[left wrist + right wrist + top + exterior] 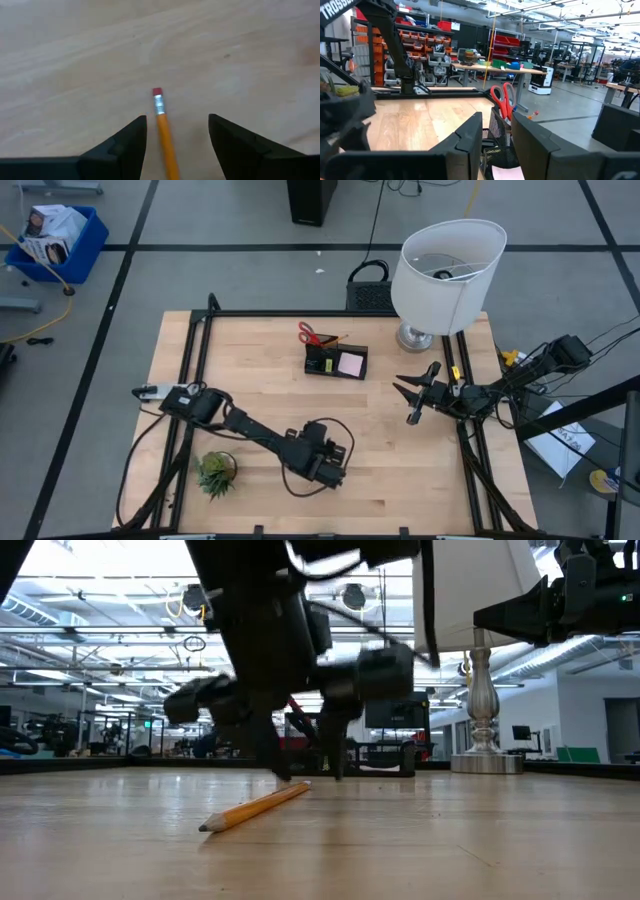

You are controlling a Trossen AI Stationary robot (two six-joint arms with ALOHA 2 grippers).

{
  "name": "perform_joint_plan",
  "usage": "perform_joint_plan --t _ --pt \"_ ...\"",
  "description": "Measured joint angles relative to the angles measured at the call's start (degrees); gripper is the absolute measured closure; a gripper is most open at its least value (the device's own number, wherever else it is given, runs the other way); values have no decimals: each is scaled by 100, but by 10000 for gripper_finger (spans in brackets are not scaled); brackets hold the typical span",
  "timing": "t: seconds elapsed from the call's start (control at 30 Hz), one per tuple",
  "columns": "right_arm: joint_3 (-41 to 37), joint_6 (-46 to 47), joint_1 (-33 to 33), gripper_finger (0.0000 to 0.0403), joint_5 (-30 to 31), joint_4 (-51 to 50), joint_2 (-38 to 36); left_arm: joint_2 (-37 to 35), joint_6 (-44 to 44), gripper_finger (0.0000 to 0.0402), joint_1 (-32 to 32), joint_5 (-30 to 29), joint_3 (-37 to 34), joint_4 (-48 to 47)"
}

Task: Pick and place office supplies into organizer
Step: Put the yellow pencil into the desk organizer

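Note:
A yellow pencil [166, 142] with a red eraser [157, 92] lies flat on the wooden table [420, 470], near the front middle. My left gripper [177, 131] is open and slants down over it, one finger on each side of the eraser end without touching it; the low view shows the pencil [255, 808] below the left gripper [308, 776]. The black organizer [336, 362] stands at the far middle and holds a pink pad [351, 363], red-handled scissors [309, 335] and a pencil. My right gripper [405, 400] waits open at the right, raised and pointing at the organizer [500, 142].
A large white lamp [445, 270] stands at the table's far right, close behind my right arm. A small green potted plant [215, 472] sits near the front left, beside my left arm. Bare wood lies between the pencil and the organizer.

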Motion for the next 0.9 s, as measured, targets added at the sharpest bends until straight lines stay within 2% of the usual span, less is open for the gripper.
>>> perform_joint_plan --t 0.4,0.9 --pt "0 0 0 303 0 5 -2 203 -83 192 56 67 6 37" --pt "1 1 0 303 0 3 -2 219 -111 356 38 193 -3 49"
